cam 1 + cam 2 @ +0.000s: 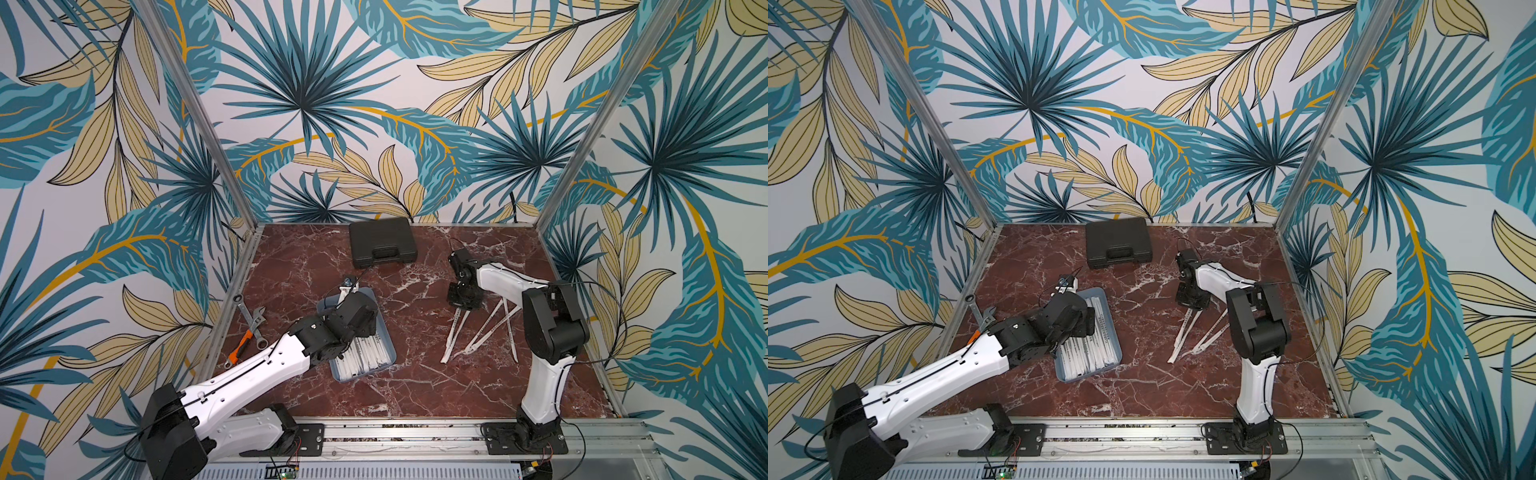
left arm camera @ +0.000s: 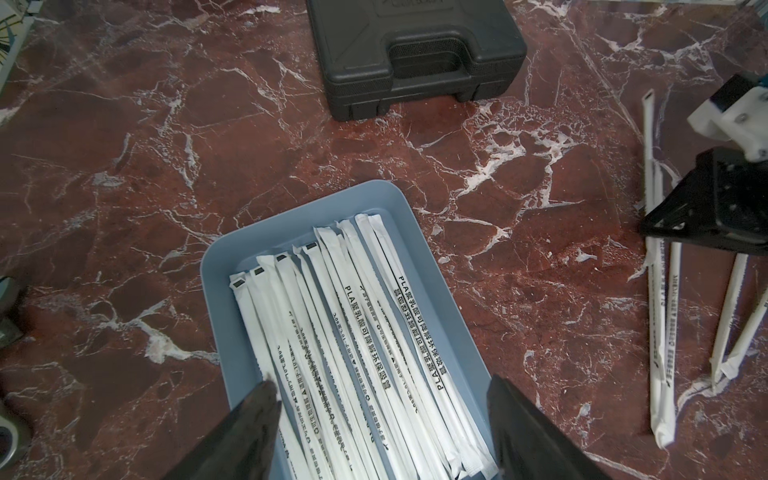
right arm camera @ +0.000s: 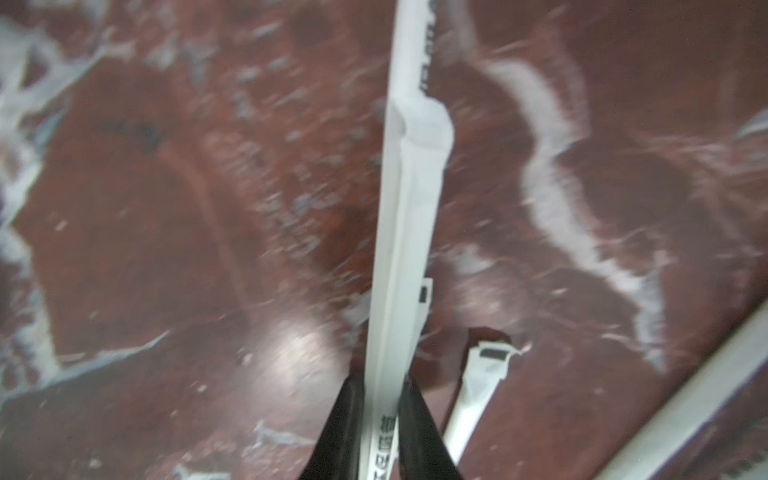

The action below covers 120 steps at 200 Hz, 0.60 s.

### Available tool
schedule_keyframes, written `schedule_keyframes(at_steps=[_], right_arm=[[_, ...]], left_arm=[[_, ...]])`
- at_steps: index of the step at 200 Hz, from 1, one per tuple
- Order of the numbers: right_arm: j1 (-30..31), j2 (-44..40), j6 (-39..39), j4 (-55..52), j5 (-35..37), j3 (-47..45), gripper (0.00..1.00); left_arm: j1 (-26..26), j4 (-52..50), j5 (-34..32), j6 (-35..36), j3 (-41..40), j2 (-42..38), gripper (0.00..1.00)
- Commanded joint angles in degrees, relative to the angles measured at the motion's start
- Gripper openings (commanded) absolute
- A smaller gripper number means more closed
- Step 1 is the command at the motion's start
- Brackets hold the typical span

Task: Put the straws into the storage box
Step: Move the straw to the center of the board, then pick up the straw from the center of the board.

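The right end effector point(image 3: 380, 386) was clenched on two straws point(image 3: 399, 228), which it grasped near the far end. The other loose straws point(image 1: 452, 345) lay fanned on the surface point(image 1: 415, 386) just beside it, some crossing each other. The box point(image 2: 214, 282) stood well apart, toward the left arm, and many packed straws point(image 2: 365, 332) lay in a row inside it.

The step in hand was probably to lift these straws and carry them to the box. Because the grasp was close to one end, the long free part would likely hang down. A slow, straight lift would therefore be wise, so that the free end did not drag the neighbouring straws along. Before lowering, the straws should be turned parallel to the long side of the box.

The right arm rose from the front rail, bent sharply at the elbow and reached toward the back, with the wrist turned down to the surface. The left arm stretched low over the box. The left end effector point(image 2: 380, 384) was released, with its fingers spread above the packed straws and nothing between them. It might need to give way.
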Motion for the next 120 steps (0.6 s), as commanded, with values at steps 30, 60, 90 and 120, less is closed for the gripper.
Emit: schedule_keyframes(at_steps=[30,60,90,120], right_arm=[[11.9,-4.0,4.3,-2.4,-1.9,5.0,0.39],[12.2,-6.8,4.9,-3.6,-0.3,2.9,0.44],[12.0,-7.7,3.3,-5.3,3.0,-1.7,0.40],[12.0,-7.3,3.5,-4.7,0.3,-4.9,0.39]], left_arm=[[1.8,-1.9,-1.3,1.0,-1.6,-2.5,0.84],[2.4,-2.1,-1.2,0.8,-2.4,-3.7,0.84],[2.8,-2.2,-0.7,0.7,-2.9,-4.2,0.84],[2.9,-2.3,-0.4,0.5,-3.0,-4.3,0.84]])
